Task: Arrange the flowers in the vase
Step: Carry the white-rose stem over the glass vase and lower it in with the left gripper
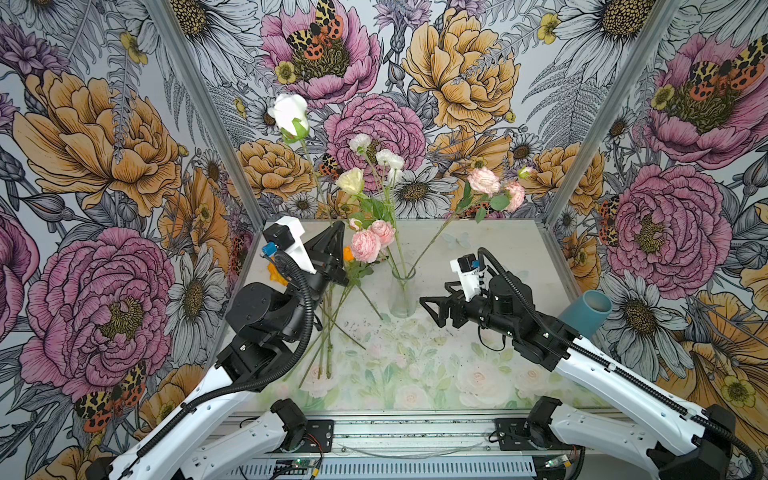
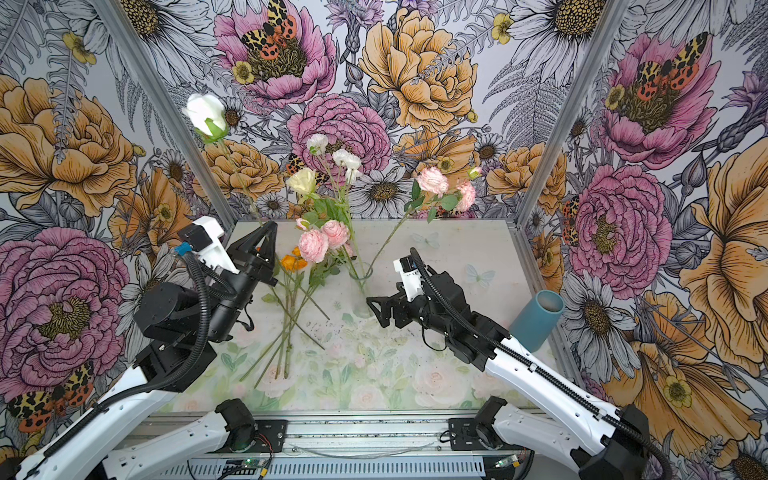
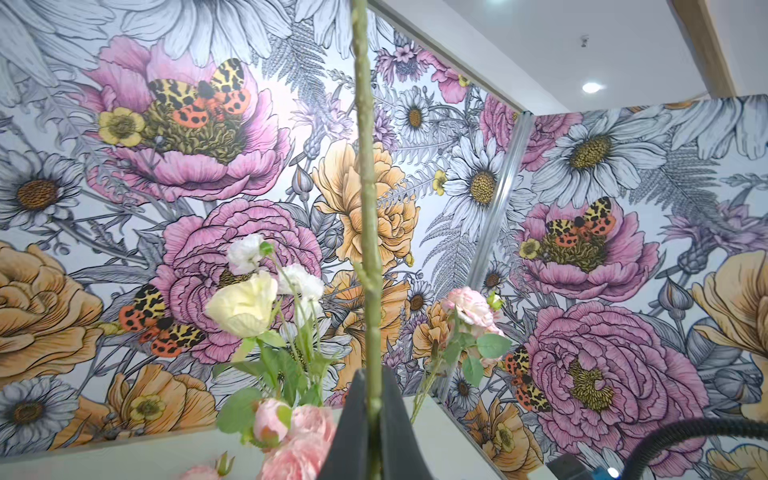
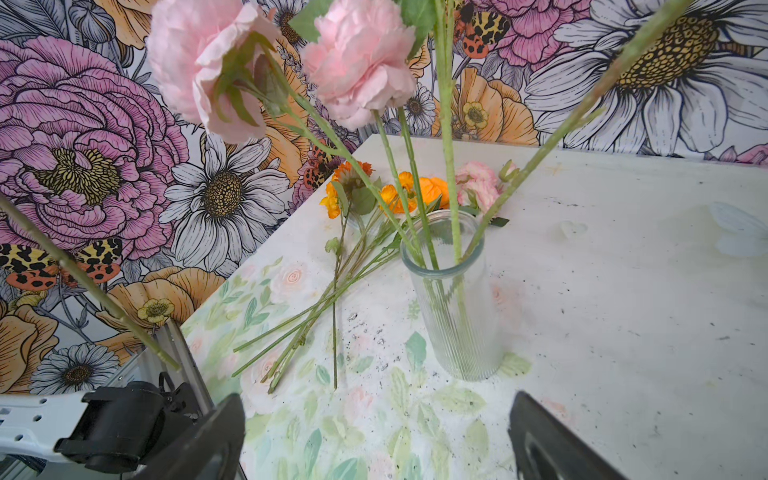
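One white rose (image 1: 289,114) on a long green stem is what I have in the left gripper (image 1: 338,230). The black fingers are pressed together on the stem low down, and in the left wrist view the stem (image 3: 365,208) runs straight up from between them. The bloom stands high against the back wallpaper, left of the vase and not in it.

One clear ribbed glass vase (image 1: 402,295) stands upright near the middle of the rose-printed tabletop (image 1: 457,374). In the right wrist view I count at least four stems going into its mouth. Above it I make out two pink blooms (image 1: 365,245) low on the left, one cream rose (image 1: 350,180), two small white blooms (image 1: 359,141) higher up, and two pink carnations (image 1: 484,180) leaning out to the right.

The rest of the flowers lie flat on the table left of the vase, with their stems crossed in a fan (image 1: 327,332). There are five or six, too tangled for a sure count. Four orange blooms (image 4: 432,189) and one small pink cluster (image 4: 478,183) lie at their far ends.

My right gripper (image 4: 378,401) hangs just right of the vase and points at it. Its two fingers are spread wide and empty, clear of the glass. One teal cylinder (image 1: 586,318) sits at the table's right edge by the wall, well apart from the rest.
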Action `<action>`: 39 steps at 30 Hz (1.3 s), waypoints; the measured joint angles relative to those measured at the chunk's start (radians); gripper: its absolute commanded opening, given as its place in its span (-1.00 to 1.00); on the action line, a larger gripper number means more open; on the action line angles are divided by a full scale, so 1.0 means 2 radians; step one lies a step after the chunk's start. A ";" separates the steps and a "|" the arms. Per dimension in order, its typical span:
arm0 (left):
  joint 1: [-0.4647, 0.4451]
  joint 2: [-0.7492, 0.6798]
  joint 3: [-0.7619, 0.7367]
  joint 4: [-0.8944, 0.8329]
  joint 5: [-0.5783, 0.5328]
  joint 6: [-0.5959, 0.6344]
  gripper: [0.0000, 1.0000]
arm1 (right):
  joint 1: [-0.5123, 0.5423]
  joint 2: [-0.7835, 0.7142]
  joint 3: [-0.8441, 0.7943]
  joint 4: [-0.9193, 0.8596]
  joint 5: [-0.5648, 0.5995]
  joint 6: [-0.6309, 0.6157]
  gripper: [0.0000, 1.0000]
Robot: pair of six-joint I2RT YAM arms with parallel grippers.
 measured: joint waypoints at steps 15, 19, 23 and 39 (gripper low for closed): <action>-0.030 0.220 0.030 0.215 0.023 0.161 -1.00 | -0.014 -0.016 -0.025 -0.009 0.000 0.000 0.99; -0.016 0.235 0.046 0.234 0.023 0.165 -1.00 | -0.020 -0.016 -0.025 -0.010 0.000 0.000 0.99; -0.009 0.248 0.053 0.245 0.023 0.169 -1.00 | -0.023 -0.014 -0.025 -0.010 0.000 0.000 0.99; 0.015 0.288 0.042 0.251 0.028 0.138 -1.00 | -0.030 -0.004 -0.025 -0.010 -0.009 -0.004 0.99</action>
